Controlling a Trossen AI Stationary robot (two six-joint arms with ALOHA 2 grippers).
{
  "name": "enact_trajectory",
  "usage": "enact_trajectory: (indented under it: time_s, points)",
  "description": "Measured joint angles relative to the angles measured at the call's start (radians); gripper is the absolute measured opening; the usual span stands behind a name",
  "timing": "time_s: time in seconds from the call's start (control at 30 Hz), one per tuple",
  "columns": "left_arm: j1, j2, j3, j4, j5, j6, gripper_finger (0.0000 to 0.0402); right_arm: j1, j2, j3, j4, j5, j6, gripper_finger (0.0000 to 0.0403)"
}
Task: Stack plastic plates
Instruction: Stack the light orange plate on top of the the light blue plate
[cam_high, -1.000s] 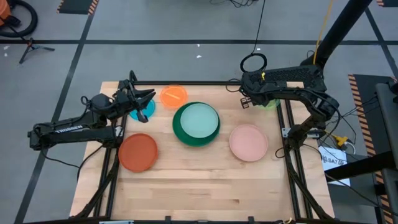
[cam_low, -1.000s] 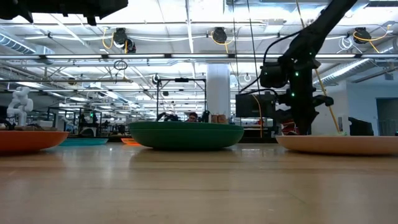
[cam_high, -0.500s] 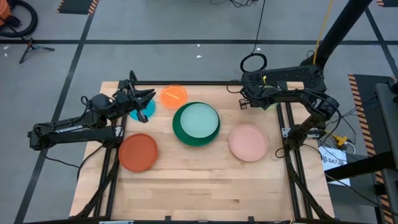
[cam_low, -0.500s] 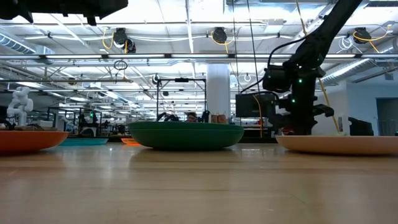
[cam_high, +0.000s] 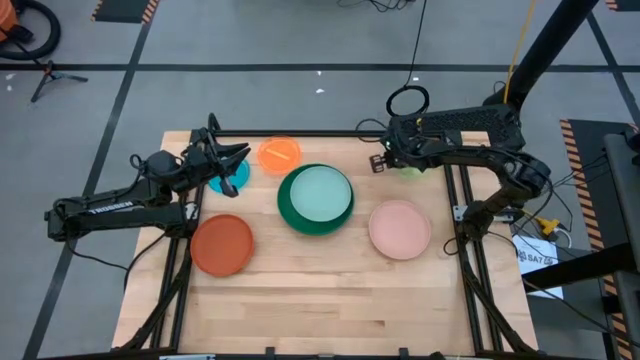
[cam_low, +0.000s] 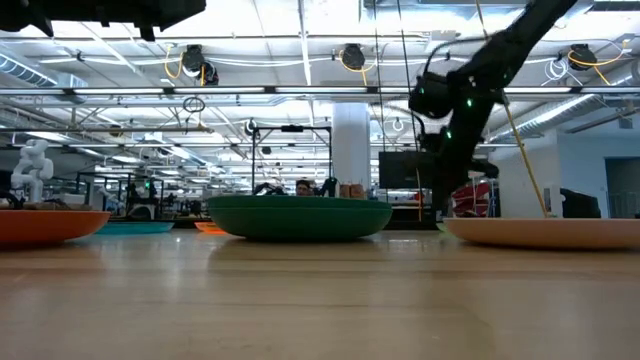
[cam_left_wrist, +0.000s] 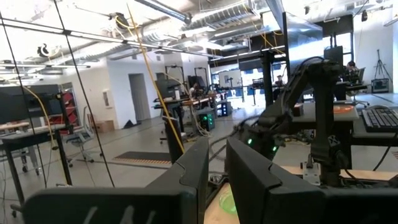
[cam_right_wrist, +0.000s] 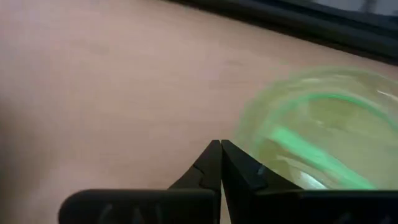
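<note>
Pale mint plate (cam_high: 319, 192) nests in dark green plate (cam_high: 292, 213); right tool (cam_high: 381, 163) beside lime plate (cam_high: 408, 171).

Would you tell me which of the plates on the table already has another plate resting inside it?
The large dark green plate near the table's middle: a pale mint plate sits in it. The orange-red, pink and small orange plates hold nothing.
</note>
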Motion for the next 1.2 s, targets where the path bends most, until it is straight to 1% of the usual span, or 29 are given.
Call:
enact_trajectory:
  time_s: [0.07,0.13,0.2,0.3,0.37,0.47,0.6,0.7,0.77,0.83,0.93,1.03,1.2]
  points:
    - [0.000,0.000,0.000,0.000,0.000,-0.001,0.0065,0.032,-0.033,0.034,-0.046,-0.089,-0.055,0.0000]
    - [-0.001,0.000,0.000,0.000,0.000,-0.012,0.0065,0.066,-0.066,0.065,-0.143,-0.207,-0.149,0.0000]
    - [-0.001,0.000,0.000,-0.003,0.000,-0.026,0.0065,0.103,-0.097,0.094,-0.247,-0.296,-0.219,0.0000]
    - [-0.001,0.000,0.000,-0.005,0.000,-0.055,0.0065,0.160,-0.141,0.112,-0.381,-0.371,-0.307,0.0000]
    - [-0.002,0.000,0.000,-0.005,0.000,-0.075,0.0065,0.198,-0.166,0.112,-0.449,-0.366,-0.304,0.0004]
    - [-0.002,0.000,0.000,-0.005,0.000,-0.101,0.0065,0.232,-0.181,0.112,-0.527,-0.318,-0.178,0.0026]
    - [-0.002,0.000,0.000,-0.036,0.000,-0.116,0.0065,0.248,-0.183,0.112,-0.678,-0.301,0.023,0.0080]
    - [-0.002,0.001,0.000,-0.059,0.000,-0.116,0.0065,0.258,-0.182,0.111,-0.802,-0.267,0.087,0.0129]
    - [-0.002,0.000,0.000,-0.061,0.000,-0.116,0.0065,0.258,-0.182,0.100,-0.837,-0.216,0.073,0.0160]
    - [-0.002,0.000,0.000,-0.074,0.000,-0.114,0.0065,0.257,-0.181,0.085,-0.853,-0.180,0.014,0.0185]
    - [-0.002,0.000,0.000,-0.081,0.000,-0.111,0.0065,0.253,-0.181,0.045,-0.819,-0.177,-0.089,0.0207]
    - [-0.002,0.000,0.000,-0.081,0.000,-0.111,0.0065,0.239,-0.181,0.001,-0.752,-0.191,-0.157,0.0211]
    - [-0.002,0.000,0.000,-0.080,0.000,-0.108,0.0065,0.226,-0.181,-0.053,-0.675,-0.183,-0.236,0.0202]
